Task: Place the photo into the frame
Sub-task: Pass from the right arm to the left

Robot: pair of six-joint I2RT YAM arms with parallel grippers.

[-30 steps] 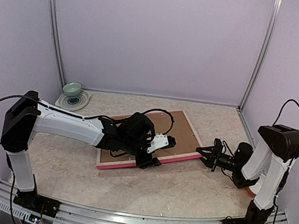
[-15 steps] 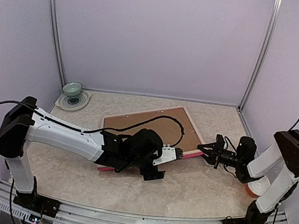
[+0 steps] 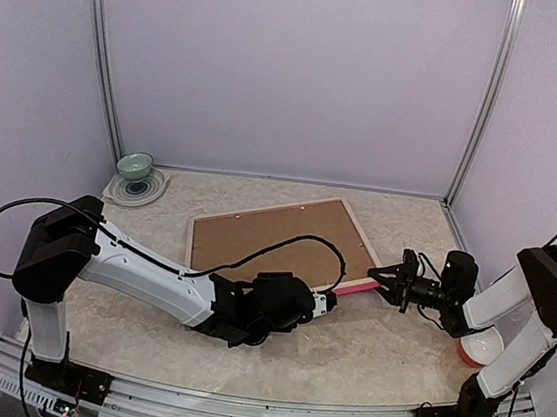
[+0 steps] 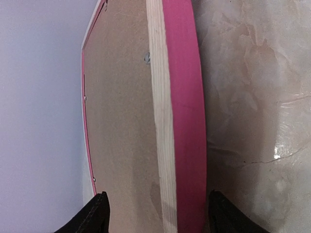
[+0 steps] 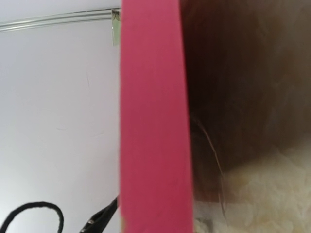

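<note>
The frame (image 3: 355, 286) lies back side up, with a brown backing board (image 3: 275, 236) filling it. The photo is hidden. My right gripper (image 3: 377, 278) is shut on the frame's near right corner and holds that end a little off the table. In the right wrist view the pink rail (image 5: 153, 121) fills the middle. My left gripper (image 3: 326, 301) sits at the near rail, just left of that corner. In the left wrist view its fingers (image 4: 99, 213) stand apart on either side of the pink and pale wood rail (image 4: 187, 121), so the left gripper (image 4: 158, 195) is open.
A green bowl on a round coaster (image 3: 134, 166) stands at the back left corner. A white bowl with an orange rim (image 3: 480, 348) sits by the right arm's base. The left arm's black cable (image 3: 300, 241) arcs over the backing board. Walls close in on three sides.
The left arm has turned its gripper at the near rail, and its jaws now straddle the rail. The right gripper has held the frame's corner almost still.
</note>
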